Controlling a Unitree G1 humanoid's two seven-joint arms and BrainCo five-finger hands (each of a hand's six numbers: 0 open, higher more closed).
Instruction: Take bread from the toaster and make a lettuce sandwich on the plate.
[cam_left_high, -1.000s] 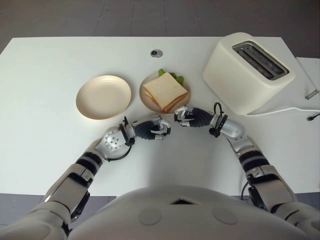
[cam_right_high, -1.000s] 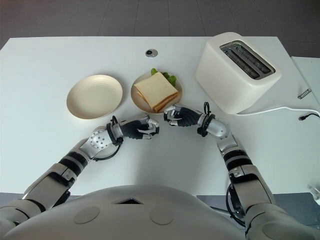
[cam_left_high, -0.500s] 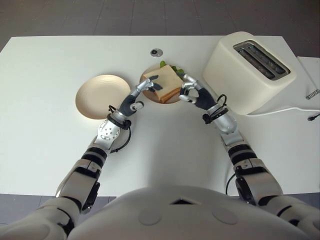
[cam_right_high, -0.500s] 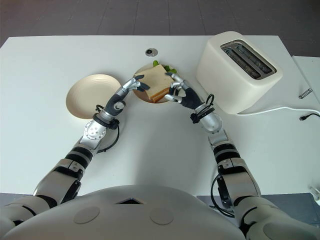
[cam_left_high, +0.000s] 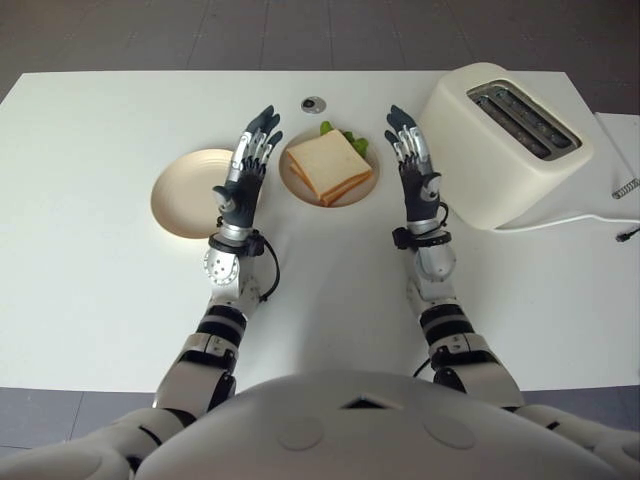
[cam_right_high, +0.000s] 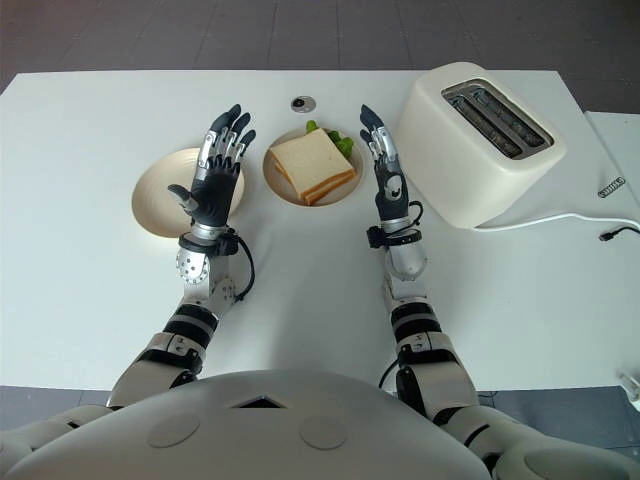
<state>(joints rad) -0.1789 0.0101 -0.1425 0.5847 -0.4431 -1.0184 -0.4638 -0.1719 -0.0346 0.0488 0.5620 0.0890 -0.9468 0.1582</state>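
left hand (cam_left_high: 243, 180) and right hand (cam_left_high: 412, 165) splayed flat, grasping nothing. sandwich (cam_left_high: 325, 167) on plate (cam_left_high: 366, 189) right between them, slightly forward of palms, equally near both. looks fully assembled.

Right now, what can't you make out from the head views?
- Lettuce: mostly hidden under the bread in both views, so only a green edge shows.
- Toaster slots: dark inside, contents unreadable.
- Empty plate: its right part is covered by the left hand.
- Cable: runs off the right edge.
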